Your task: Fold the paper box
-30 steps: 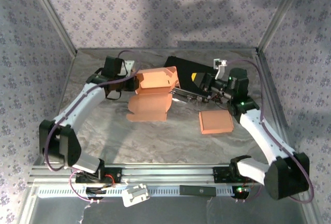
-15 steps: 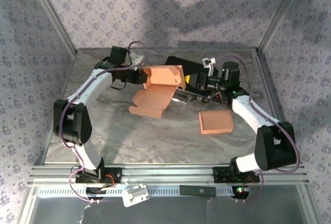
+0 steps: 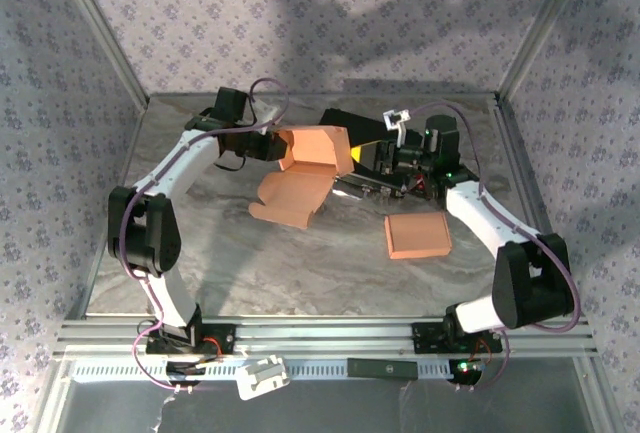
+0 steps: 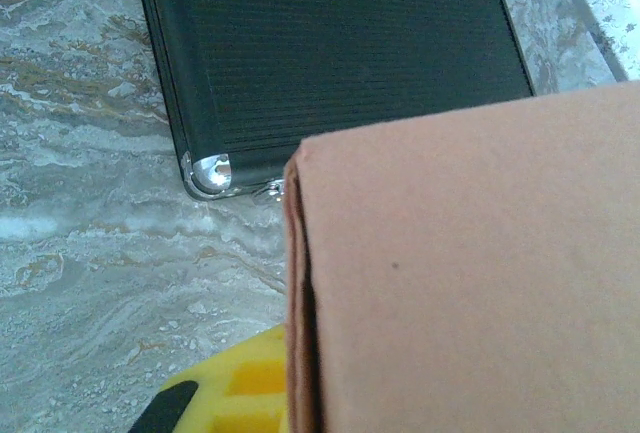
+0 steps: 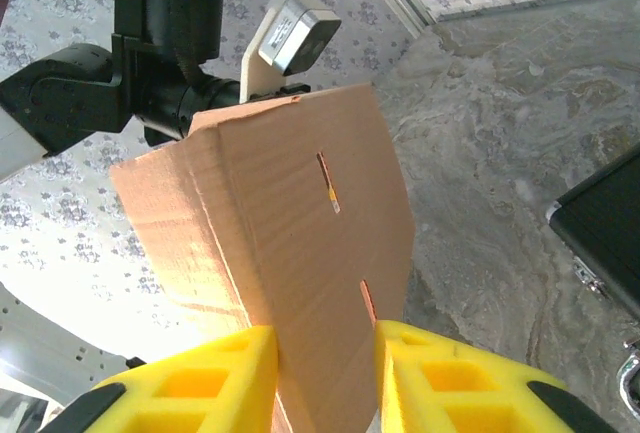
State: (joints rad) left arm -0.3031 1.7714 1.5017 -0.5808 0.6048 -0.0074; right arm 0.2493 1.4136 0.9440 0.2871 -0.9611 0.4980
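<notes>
Marbled table [image 3: 250,273], far middle: paper box [image 3: 310,158] half-folded, pinched at left edge by left gripper [image 3: 272,145], right panel beside part-open right gripper [image 5: 325,358]. Probably light, easily creased; best held near fold lines.

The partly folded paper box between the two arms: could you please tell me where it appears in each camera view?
Top external: the paper box is at centre, toward the table's back, left of the black case.
Left wrist: lower right, a plain panel in front of the black case.
Right wrist: centre, a slotted panel in front of the right end effector's open fingers; black case at right.
Shared landmark: the black case.
</notes>
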